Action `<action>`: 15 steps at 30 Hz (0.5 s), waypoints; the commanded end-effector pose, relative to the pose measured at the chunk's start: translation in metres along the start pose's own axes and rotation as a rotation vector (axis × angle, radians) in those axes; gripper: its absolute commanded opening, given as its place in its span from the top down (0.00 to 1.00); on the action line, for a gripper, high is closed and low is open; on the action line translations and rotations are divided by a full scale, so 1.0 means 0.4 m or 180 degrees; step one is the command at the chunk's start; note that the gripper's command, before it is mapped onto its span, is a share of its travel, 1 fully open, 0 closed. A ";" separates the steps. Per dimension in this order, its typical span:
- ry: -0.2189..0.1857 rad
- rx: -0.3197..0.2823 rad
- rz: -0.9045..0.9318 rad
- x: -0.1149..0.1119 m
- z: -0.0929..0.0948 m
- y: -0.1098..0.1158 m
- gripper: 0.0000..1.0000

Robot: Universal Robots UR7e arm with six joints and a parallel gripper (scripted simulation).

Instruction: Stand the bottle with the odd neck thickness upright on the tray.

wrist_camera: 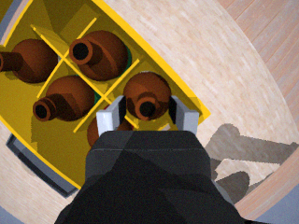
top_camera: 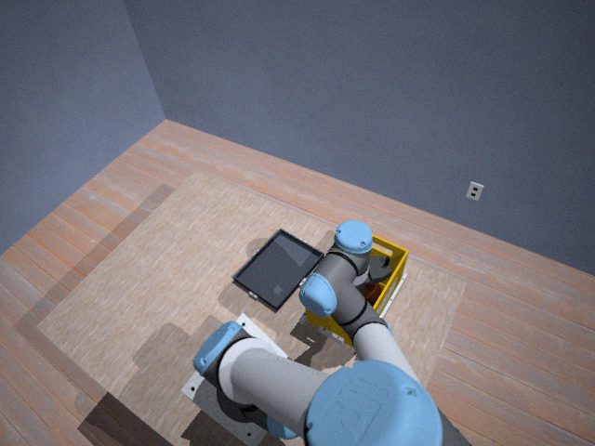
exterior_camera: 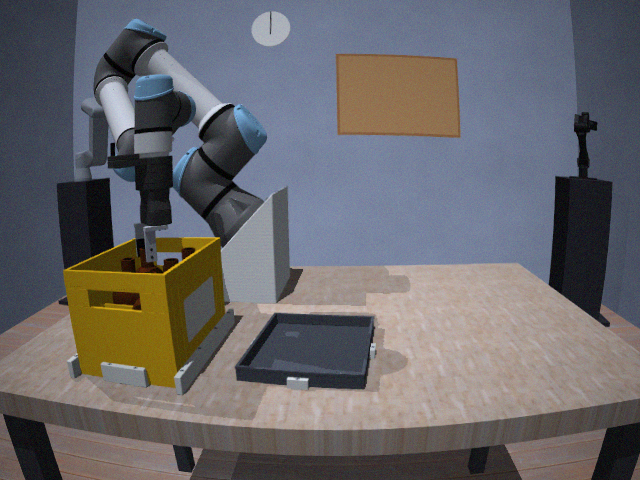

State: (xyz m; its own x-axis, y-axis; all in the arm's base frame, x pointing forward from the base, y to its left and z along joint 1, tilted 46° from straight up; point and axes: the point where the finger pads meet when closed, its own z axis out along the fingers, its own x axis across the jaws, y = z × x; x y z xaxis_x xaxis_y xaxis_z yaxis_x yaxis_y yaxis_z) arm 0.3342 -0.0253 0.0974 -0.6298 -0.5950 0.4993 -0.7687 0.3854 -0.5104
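Observation:
The yellow crate (top_camera: 403, 267) (exterior_camera: 124, 335) (wrist_camera: 160, 62) holds five brown bottles. My gripper (exterior_camera: 145, 253) (wrist_camera: 147, 105) is open inside the crate's top, one finger on each side of the neck of the corner bottle (wrist_camera: 147, 86), with gaps on both sides. Another bottle (wrist_camera: 109, 56), a second (wrist_camera: 75, 95) and a third (wrist_camera: 36, 61) stand in their compartments. A fifth bottle (wrist_camera: 94, 135) is mostly hidden by the gripper. I cannot tell any difference in neck thickness. The dark tray (top_camera: 278, 268) (exterior_camera: 320, 346) has no bottle on it.
Crate walls stand close around the gripper, and thin yellow dividers (wrist_camera: 86, 81) separate the bottles. Pale blocks (exterior_camera: 125, 374) sit against the crate's base, and a small one (exterior_camera: 297, 382) against the tray. The white robot mount (exterior_camera: 258, 253) stands behind the crate.

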 end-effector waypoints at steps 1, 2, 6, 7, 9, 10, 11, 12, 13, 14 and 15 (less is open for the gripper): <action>-0.0002 0.0002 0.0001 0.000 -0.003 -0.001 0.00; -0.0002 0.0002 0.0001 0.000 -0.004 -0.001 0.00; -0.0002 0.0002 0.0001 0.000 -0.017 -0.001 0.00; -0.0002 0.0002 0.0001 0.000 -0.021 -0.001 0.00; -0.0002 0.0002 0.0001 0.000 -0.032 0.000 0.00; -0.0002 0.0002 0.0001 0.000 -0.038 0.000 0.00; -0.0002 0.0002 0.0001 0.000 -0.045 0.000 0.00; -0.0002 0.0002 0.0001 0.000 -0.051 0.000 0.00; -0.0002 0.0002 0.0001 0.000 -0.059 0.000 0.00; -0.0002 0.0002 0.0001 0.000 -0.066 0.000 0.00; -0.0002 0.0002 0.0001 0.000 -0.074 0.000 0.00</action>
State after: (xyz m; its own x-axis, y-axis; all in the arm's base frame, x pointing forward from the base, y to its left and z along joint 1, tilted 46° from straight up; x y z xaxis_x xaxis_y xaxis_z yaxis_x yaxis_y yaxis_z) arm 0.3321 -0.0120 0.1107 -0.6293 -0.5964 0.4984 -0.7689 0.3841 -0.5112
